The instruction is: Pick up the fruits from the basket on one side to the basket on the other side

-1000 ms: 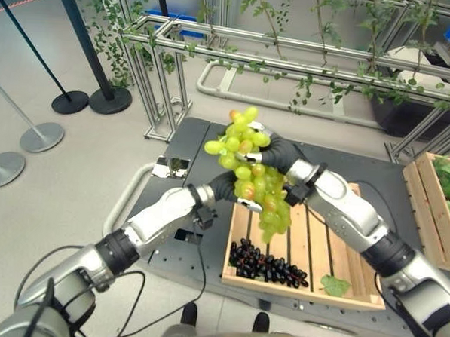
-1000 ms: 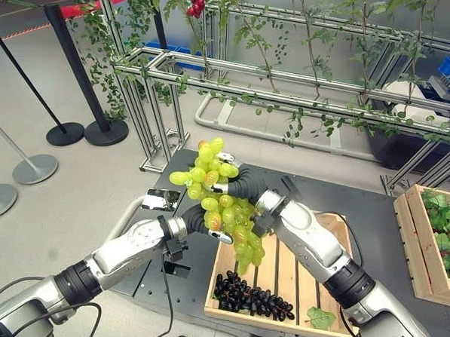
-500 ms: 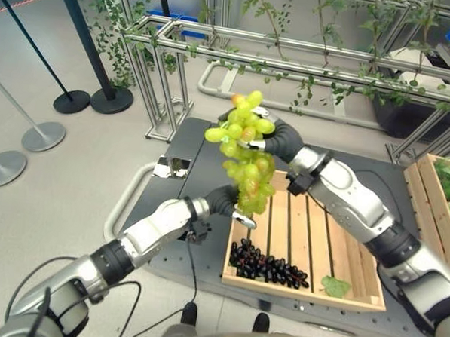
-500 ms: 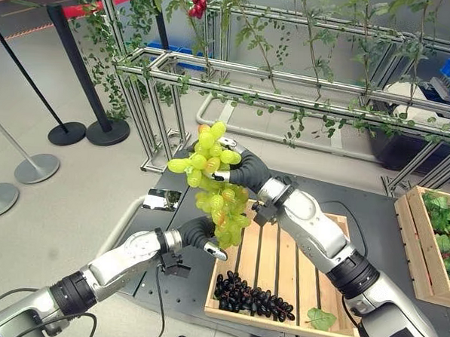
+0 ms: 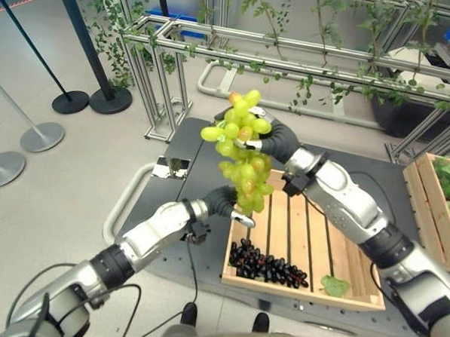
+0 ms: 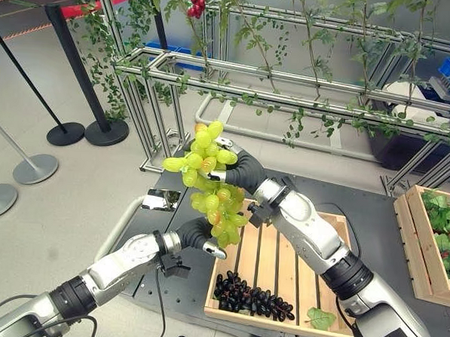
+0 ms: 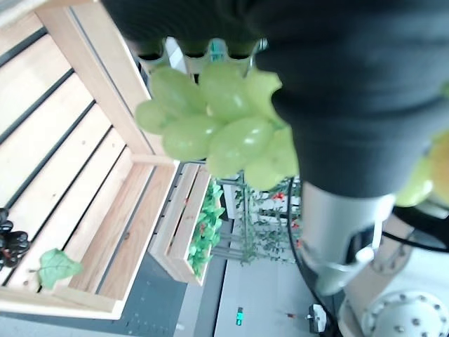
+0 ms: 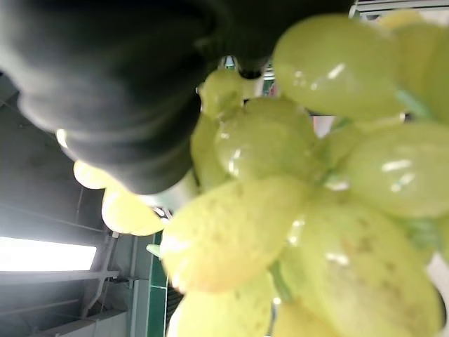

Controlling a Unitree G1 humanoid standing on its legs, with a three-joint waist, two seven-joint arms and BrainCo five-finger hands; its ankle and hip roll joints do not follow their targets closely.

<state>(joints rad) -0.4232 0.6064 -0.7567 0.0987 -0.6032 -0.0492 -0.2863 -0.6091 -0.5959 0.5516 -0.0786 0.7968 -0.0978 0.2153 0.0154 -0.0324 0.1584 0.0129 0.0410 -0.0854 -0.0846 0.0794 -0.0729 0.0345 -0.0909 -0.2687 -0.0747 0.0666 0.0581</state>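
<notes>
Above wooden crate [image 5: 334, 250], right hand [image 5: 275, 141] fingers clasping plump green grapes [image 5: 241, 158], left hand [image 5: 223, 202] unclear

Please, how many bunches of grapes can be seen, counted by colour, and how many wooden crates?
Green grape bunch, held up by the right hand, with the left hand under its lower end: 1
Dark grape bunch, lying in the near wooden crate: 1
Wooden crates, the near one and the crate with plants at the right edge: 2
Total: 4
</notes>
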